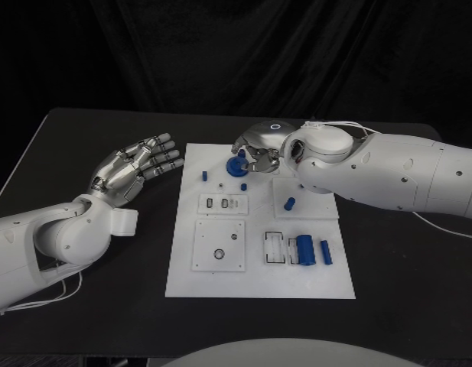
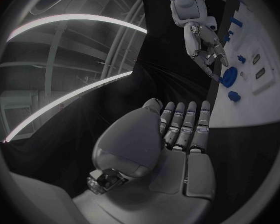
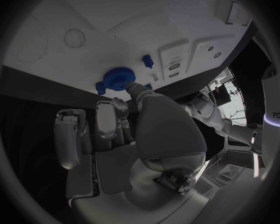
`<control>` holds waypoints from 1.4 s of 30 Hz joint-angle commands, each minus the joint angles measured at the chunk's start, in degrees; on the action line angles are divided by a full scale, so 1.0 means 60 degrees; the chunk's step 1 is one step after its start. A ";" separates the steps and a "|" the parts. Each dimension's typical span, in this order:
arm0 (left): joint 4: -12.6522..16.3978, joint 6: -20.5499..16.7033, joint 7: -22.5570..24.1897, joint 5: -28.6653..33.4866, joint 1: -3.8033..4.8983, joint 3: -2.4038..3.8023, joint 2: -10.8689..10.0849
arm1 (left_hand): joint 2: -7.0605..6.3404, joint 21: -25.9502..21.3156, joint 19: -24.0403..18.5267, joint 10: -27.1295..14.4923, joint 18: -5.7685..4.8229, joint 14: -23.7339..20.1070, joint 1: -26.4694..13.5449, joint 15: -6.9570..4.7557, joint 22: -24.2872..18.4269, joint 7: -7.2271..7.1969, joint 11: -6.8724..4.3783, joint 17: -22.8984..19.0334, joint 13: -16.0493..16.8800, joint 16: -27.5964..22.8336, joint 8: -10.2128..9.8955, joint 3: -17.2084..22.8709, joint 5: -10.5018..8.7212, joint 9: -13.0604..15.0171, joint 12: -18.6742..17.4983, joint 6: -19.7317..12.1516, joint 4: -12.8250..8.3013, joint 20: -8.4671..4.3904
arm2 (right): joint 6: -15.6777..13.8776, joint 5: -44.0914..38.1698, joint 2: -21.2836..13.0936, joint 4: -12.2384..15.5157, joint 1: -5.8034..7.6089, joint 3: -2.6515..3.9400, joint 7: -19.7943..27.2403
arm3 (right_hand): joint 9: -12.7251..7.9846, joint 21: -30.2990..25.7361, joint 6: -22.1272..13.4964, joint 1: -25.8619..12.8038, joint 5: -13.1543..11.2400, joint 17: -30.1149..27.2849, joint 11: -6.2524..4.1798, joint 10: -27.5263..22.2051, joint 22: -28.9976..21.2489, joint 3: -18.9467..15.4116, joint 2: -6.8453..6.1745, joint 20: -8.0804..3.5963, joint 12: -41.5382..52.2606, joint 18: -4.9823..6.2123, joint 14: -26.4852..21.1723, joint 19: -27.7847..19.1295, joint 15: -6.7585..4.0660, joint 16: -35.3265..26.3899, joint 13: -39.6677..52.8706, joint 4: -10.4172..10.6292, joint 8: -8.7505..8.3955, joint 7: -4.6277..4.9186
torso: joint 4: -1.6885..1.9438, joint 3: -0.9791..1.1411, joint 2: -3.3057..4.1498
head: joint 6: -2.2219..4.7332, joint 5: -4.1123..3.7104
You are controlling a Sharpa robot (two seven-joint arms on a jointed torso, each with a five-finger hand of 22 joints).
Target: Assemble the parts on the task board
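The white task board (image 1: 260, 284) lies in the middle of the black table. My right hand (image 1: 260, 153) hovers over its far end, fingers curled. Its thumb tip (image 3: 135, 89) and a fingertip (image 2: 216, 73) meet the rim of a blue gear (image 1: 236, 166), which rests on the board (image 3: 65, 15); the hand is opening. Small blue pegs (image 1: 205, 175) (image 1: 242, 186) stand close by. My left hand (image 1: 136, 164) is off the board's left side, palm up, fingers straight and apart (image 2: 184, 122), holding nothing.
More blue parts lie on the board: one peg (image 1: 290, 203) mid-right and two longer pieces (image 1: 306, 248) (image 1: 326, 251) near the right edge. Two recessed plates (image 1: 221, 203) (image 1: 219, 245) sit on the left half. Bare black table (image 1: 81, 138) surrounds the board.
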 commanded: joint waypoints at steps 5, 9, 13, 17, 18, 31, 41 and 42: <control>0.0004 0.0160 0.0730 0.0048 0.0000 0.0007 0.0015 | -0.0030 -0.0033 -0.0028 -0.0009 -0.0065 0.0007 0.0054 0.0044 -0.0015 0.0051 0.0057 0.0014 -0.0008 0.0051 -0.0034 0.0047 0.0030 -0.0002 0.0037 -0.0012 0.0024 0.0005 | 0.0116 -0.0045 0.0013 -0.0025 -0.0026 0.0005 -0.0214 | -0.0128 -0.0088 -0.0174 0.0006 -0.0049 -0.0029 -0.0002 -0.0242 0.2345 0.0014 -0.0011 0.0015 -0.0156 0.0051 -0.0096 0.0637 0.0012 -0.0057 -0.0174 0.0094 -0.0050 -0.0004 | 0.0005 0.0000 0.0000 | 0.0002 -0.0012; 0.0002 0.0169 0.0725 0.0048 0.0000 0.0007 0.0016 | -0.0047 -0.0026 -0.0020 -0.0012 -0.0082 0.0017 0.0041 0.0065 -0.0014 0.0054 0.0051 0.0016 -0.0007 0.0078 -0.0031 0.0108 0.0027 0.0001 0.0046 -0.0002 0.0027 0.0005 | 0.0090 -0.0045 -0.0019 -0.0003 -0.0026 0.0005 -0.0198 | -0.0136 -0.0090 -0.0156 0.0009 -0.0043 -0.0034 0.0000 -0.0286 0.2345 0.0024 0.0010 0.0015 -0.0197 0.0052 -0.0100 0.0636 0.0013 -0.0064 -0.0217 0.0101 -0.0042 -0.0001 | 0.0004 0.0002 -0.0001 | 0.0012 -0.0015; 0.0012 0.0174 0.0722 0.0048 -0.0001 0.0007 -0.0007 | -0.0047 -0.0026 -0.0020 -0.0012 -0.0082 0.0017 0.0041 0.0065 -0.0014 0.0054 0.0051 0.0016 -0.0007 0.0078 -0.0031 0.0108 0.0027 0.0001 0.0046 -0.0002 0.0027 0.0005 | -0.0036 -0.0045 -0.0164 0.0092 -0.0025 0.0005 -0.0167 | -0.0097 -0.0093 0.0041 0.0001 -0.0026 -0.0048 0.0006 -0.0275 0.2344 0.0033 0.0043 0.0015 -0.0211 0.0052 -0.0109 0.0635 0.0015 -0.0079 -0.0219 0.0121 0.0001 0.0008 | 0.0002 0.0000 -0.0001 | 0.0036 0.0009; 0.0031 0.0164 0.0719 0.0048 -0.0001 0.0007 -0.0052 | -0.0047 -0.0026 -0.0020 -0.0012 -0.0082 0.0017 0.0041 0.0065 -0.0014 0.0054 0.0051 0.0016 -0.0007 0.0078 -0.0031 0.0108 0.0027 0.0001 0.0046 -0.0002 0.0027 0.0005 | -0.0370 -0.0045 -0.0468 0.0303 -0.0001 0.0006 -0.0102 | -0.0081 -0.0104 0.0394 -0.0024 -0.0037 -0.0086 0.0023 -0.0210 0.2340 0.0010 0.0039 0.0021 -0.0204 0.0055 -0.0123 0.0628 0.0025 -0.0118 -0.0207 0.0152 0.0079 0.0041 | 0.0003 0.0001 0.0000 | 0.0078 -0.0007; 0.0040 0.0164 0.0720 0.0048 -0.0001 0.0007 -0.0065 | -0.0047 -0.0026 -0.0020 -0.0012 -0.0082 0.0017 0.0041 0.0065 -0.0014 0.0054 0.0051 0.0016 -0.0007 0.0078 -0.0031 0.0108 0.0027 0.0001 0.0046 -0.0002 0.0027 0.0005 | -0.0475 -0.0045 -0.0606 0.0410 0.0026 0.0006 -0.0080 | -0.0105 -0.0086 0.0539 -0.0033 -0.0054 -0.0068 0.0033 -0.0124 0.2349 -0.0007 0.0031 0.0027 -0.0162 0.0049 -0.0104 0.0646 0.0031 -0.0112 -0.0161 0.0168 0.0120 0.0065 | 0.0003 0.0000 0.0000 | 0.0079 -0.0002; 0.0113 0.0134 0.0716 0.0049 -0.0002 0.0007 -0.0218 | -0.0070 -0.0017 -0.0008 -0.0008 -0.0099 0.0032 0.0026 0.0083 -0.0012 0.0058 0.0047 0.0019 -0.0006 0.0111 -0.0015 0.0173 0.0025 0.0008 0.0060 0.0042 0.0029 0.0003 | -0.1244 -0.0045 -0.3210 0.2208 0.0381 -0.0007 -0.0122 | -0.0307 0.0239 0.1370 -0.0217 -0.1025 0.0143 0.0022 0.0796 0.2491 -0.0366 -0.0005 0.0023 0.0427 -0.0058 0.0122 0.0930 0.0017 -0.0012 0.0455 0.0482 0.0190 0.0078 | 0.0001 -0.0001 -0.0002 | 0.0020 0.0004; 0.0041 0.0229 0.0674 0.0052 -0.0007 0.0007 -0.0066 | -0.0075 -0.0016 -0.0006 -0.0007 -0.0102 0.0034 0.0022 0.0086 -0.0012 0.0058 0.0045 0.0019 -0.0005 0.0117 -0.0017 0.0187 0.0024 0.0007 0.0063 0.0033 0.0030 0.0003 | -0.1007 -0.0045 -0.4431 0.2559 0.0302 -0.0065 -0.0471 | -0.0409 0.0087 0.1326 -0.0212 -0.1325 -0.0141 0.0001 0.0384 0.2427 -0.0494 0.0019 0.0008 0.0044 -0.0009 -0.0021 0.0807 0.0003 -0.0266 -0.0004 0.0609 0.0083 0.0042 | -0.0005 0.0005 0.0004 | -0.0005 -0.0110; 0.0037 0.0235 0.0667 0.0052 -0.0007 0.0007 -0.0059 | -0.0075 -0.0016 -0.0006 -0.0007 -0.0102 0.0034 0.0022 0.0086 -0.0012 0.0058 0.0045 0.0019 -0.0005 0.0117 -0.0017 0.0187 0.0024 0.0007 0.0063 0.0033 0.0030 0.0003 | -0.1004 -0.0045 -0.4480 0.2556 0.0283 -0.0066 -0.0486 | -0.0413 0.0089 0.1324 -0.0214 -0.1338 -0.0150 -0.0002 0.0385 0.2428 -0.0504 0.0016 0.0007 0.0040 -0.0010 -0.0024 0.0808 0.0002 -0.0275 -0.0008 0.0615 0.0079 0.0038 | 0.0001 0.0006 0.0003 | -0.0011 -0.0114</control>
